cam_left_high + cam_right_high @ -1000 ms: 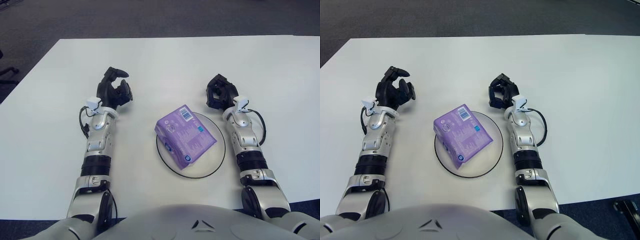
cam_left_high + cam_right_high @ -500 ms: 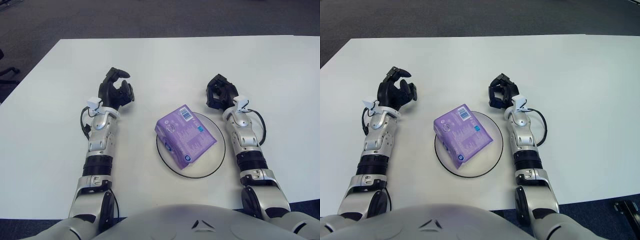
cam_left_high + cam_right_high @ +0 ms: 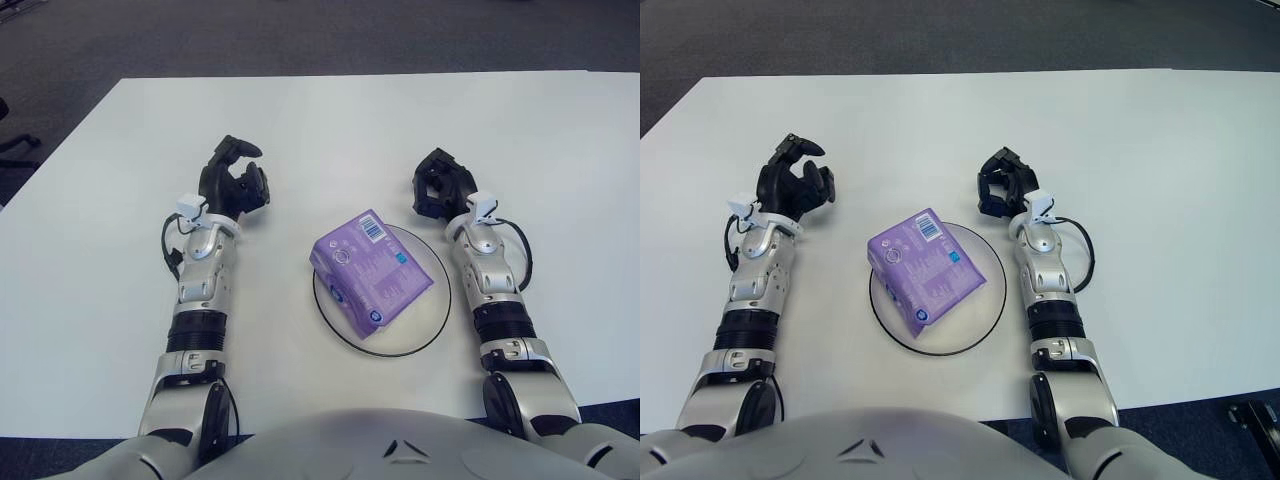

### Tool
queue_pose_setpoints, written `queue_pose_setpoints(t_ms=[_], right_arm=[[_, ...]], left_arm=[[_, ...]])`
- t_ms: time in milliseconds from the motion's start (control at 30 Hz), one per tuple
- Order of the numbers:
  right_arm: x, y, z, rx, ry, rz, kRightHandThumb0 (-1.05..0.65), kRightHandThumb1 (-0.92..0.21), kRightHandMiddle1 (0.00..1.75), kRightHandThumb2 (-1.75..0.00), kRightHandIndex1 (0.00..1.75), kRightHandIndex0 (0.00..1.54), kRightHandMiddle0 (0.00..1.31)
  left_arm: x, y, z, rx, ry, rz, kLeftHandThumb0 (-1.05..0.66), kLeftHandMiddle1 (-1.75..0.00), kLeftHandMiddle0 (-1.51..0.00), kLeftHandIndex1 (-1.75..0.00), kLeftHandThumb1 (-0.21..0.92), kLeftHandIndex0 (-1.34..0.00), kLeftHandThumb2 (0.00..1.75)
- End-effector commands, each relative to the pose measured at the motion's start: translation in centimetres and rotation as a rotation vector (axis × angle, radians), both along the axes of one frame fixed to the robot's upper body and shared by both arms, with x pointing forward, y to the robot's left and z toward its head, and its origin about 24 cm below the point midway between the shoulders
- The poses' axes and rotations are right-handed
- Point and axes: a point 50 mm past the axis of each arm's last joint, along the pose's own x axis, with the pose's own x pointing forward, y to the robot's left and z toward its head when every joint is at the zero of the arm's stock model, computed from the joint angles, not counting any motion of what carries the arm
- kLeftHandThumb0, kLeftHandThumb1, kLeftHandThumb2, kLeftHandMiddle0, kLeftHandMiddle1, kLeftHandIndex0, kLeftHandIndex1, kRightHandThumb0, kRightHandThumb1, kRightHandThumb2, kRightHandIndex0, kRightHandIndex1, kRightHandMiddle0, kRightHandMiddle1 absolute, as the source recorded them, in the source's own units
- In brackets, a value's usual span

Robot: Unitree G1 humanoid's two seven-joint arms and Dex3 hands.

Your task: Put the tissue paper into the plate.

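Your black three-fingered left hand (image 3: 234, 182) sits over the table well to the left of the plate, its fingers curled loosely and grasping nothing. Your black right hand (image 3: 437, 186) shows just beyond the plate's upper right edge, fingers also bent inward with nothing in them.

Between them lies the round clear plate with a dark rim (image 3: 436, 298), and the purple plastic-wrapped pack of tissue paper (image 3: 369, 271) is already in it, lying flat and turned cornerwise. The pack's upper left corner overhangs the plate's rim a little. On the wrapper you can see a white barcode label near the far corner, a circular mark near the left edge, a blue patch towards the right and a small round logo by the near corner; the print itself is too small to read.

The plate stands on a flat white table (image 3: 330, 120), nearer your body than the table's middle. Past the plate, beyond the far edge and left corner of the table, you see dark grey carpeted floor (image 3: 300, 35).
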Motion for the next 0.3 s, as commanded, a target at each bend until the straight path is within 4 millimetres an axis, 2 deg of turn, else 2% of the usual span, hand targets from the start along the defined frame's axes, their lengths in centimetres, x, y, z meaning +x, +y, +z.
queue_pose_setpoints(t_ms=[0, 267], right_arm=[[-3.61, -0.22, -6.42, 0.064, 0.223, -0.057, -0.44, -0.45, 1.75, -1.15, 1.75, 0.99, 0.51], [-3.51, -0.4, -6.53, 0.074, 0.221, -0.073, -0.44, -0.43, 1.75, -1.17, 1.75, 1.0, 0.52]], left_arm=[[-2.66, -0.94, -5.52, -0.045, 0.19, 0.029, -0.46, -1.75, -1.31, -1.75, 0.37, -0.57, 1.25], [-2.85, -1.38, -6.02, -0.017, 0.212, 0.024, -0.46, -1.75, -1.32, -1.75, 0.37, -0.57, 1.25]])
